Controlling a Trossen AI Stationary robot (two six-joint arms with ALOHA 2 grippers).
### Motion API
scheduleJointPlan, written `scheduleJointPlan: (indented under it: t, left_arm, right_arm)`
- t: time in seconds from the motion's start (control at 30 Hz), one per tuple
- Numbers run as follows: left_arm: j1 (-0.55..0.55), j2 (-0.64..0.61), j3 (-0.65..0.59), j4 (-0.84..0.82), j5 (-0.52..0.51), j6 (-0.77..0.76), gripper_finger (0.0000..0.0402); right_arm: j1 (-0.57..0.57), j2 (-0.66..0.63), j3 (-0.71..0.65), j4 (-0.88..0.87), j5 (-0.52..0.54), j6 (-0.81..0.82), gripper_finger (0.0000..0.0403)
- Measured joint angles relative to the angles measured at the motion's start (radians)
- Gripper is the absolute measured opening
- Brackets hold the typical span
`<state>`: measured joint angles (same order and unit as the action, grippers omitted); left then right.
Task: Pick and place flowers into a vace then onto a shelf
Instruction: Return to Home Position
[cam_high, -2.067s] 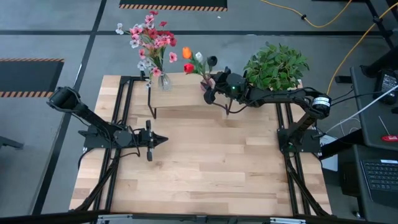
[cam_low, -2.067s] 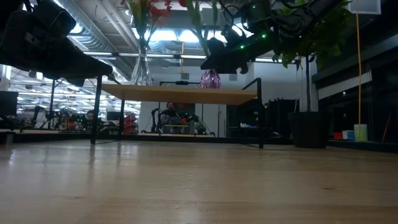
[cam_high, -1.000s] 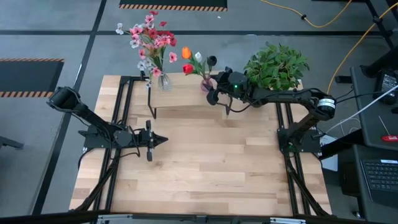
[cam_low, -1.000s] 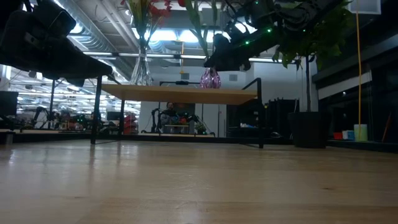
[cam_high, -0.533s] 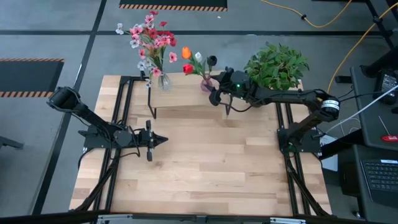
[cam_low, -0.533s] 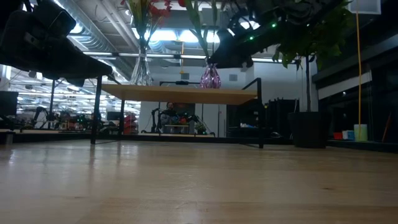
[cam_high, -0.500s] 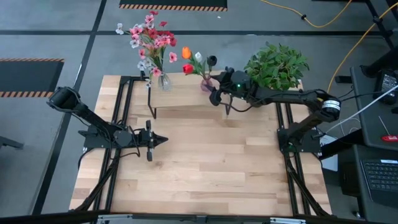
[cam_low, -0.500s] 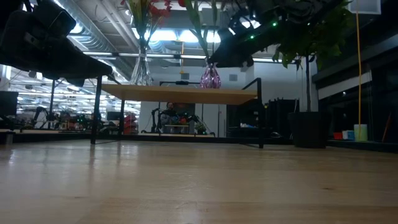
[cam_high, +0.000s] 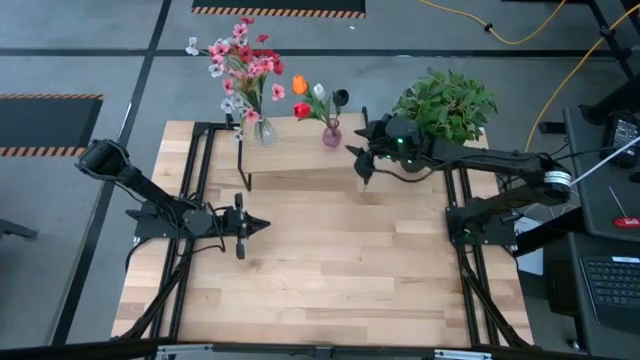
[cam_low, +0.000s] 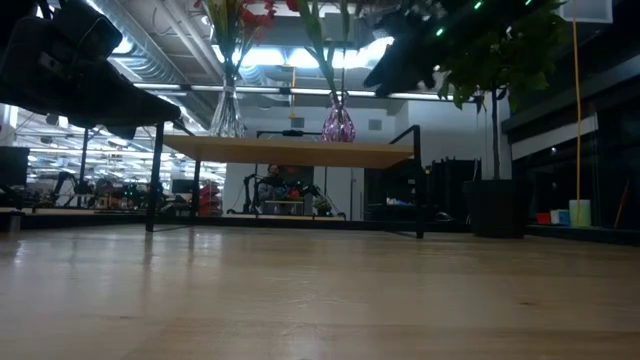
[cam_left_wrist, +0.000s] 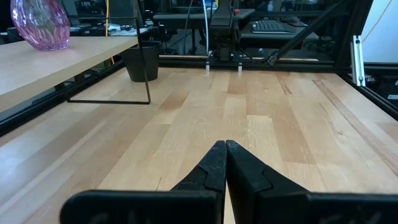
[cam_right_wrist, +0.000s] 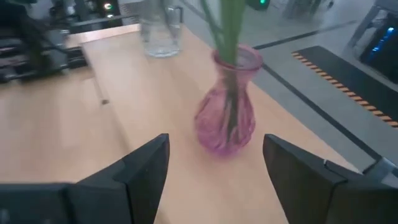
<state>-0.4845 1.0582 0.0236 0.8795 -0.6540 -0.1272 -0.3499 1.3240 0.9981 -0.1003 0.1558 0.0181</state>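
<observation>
A pink glass vase (cam_right_wrist: 225, 118) with green stems stands upright by its base on the shelf (cam_high: 296, 152), a light board on a black frame. Its orange, red, white and dark blooms (cam_high: 318, 98) show from above. A clear vase (cam_high: 263, 131) of pink and red flowers (cam_high: 239, 62) stands farther left on the shelf. My right gripper (cam_right_wrist: 214, 177) is open, a short way to the right of the pink vase (cam_high: 331, 135), touching nothing. My left gripper (cam_high: 258, 226) is shut over the table's left half, well apart from the shelf.
A bushy green plant (cam_high: 445, 104) in a black pot (cam_left_wrist: 142, 61) stands at the shelf's right end, just behind my right arm. The shelf's black legs (cam_low: 418, 185) stand on the tabletop (cam_high: 330, 270). Cables and a keyboard lie beyond the table's right edge.
My right gripper has drawn back from the pink vase toward the table's right edge and risen somewhat. The vase with its flowers stays upright on the shelf where it was.
</observation>
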Motion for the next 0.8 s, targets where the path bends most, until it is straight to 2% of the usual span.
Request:
scheduleJointPlan:
  t: [0.13,0.23,0.3,0.43,0.53,0.63,0.7,0.8]
  left_arm:
    - [0.0,0.0,0.0,0.007,0.0,0.0,0.0006]
    - [0.0,0.0,0.0,0.008,-0.008,0.0,0.0006]
    - [0.0,0.0,0.0,0.008,-0.009,0.0,0.0006]
    - [0.0,0.0,0.0,0.015,-0.008,0.0,0.0006]
    - [0.0,0.0,0.0,0.015,0.01,-0.032,0.0006]
    - [0.003,-0.003,0.0,0.015,0.054,-0.029,0.0003]
    - [0.012,-0.016,0.0,0.02,0.061,-0.009,0.0002]
    - [0.034,-0.056,0.0,0.008,0.106,0.035,0.0003]
  right_arm:
    - [0.051,-0.095,-0.002,-0.106,0.001,-0.001,0.0256]
    - [0.112,-0.163,-0.054,-0.12,0.001,-0.018,0.0231]
    - [0.155,-0.206,-0.14,-0.057,0.001,-0.022,0.02]
    - [0.226,-0.294,-0.368,0.22,-0.005,-0.056,0.0122]
    - [0.249,-0.354,-0.501,0.371,-0.071,-0.076,0.0072]
    - [0.257,-0.401,-0.581,0.44,-0.154,-0.075,0.0024]
    - [0.257,-0.419,-0.608,0.441,-0.196,-0.076,0.0007]
    - [0.257,-0.424,-0.617,0.436,-0.241,-0.076,0.0011]
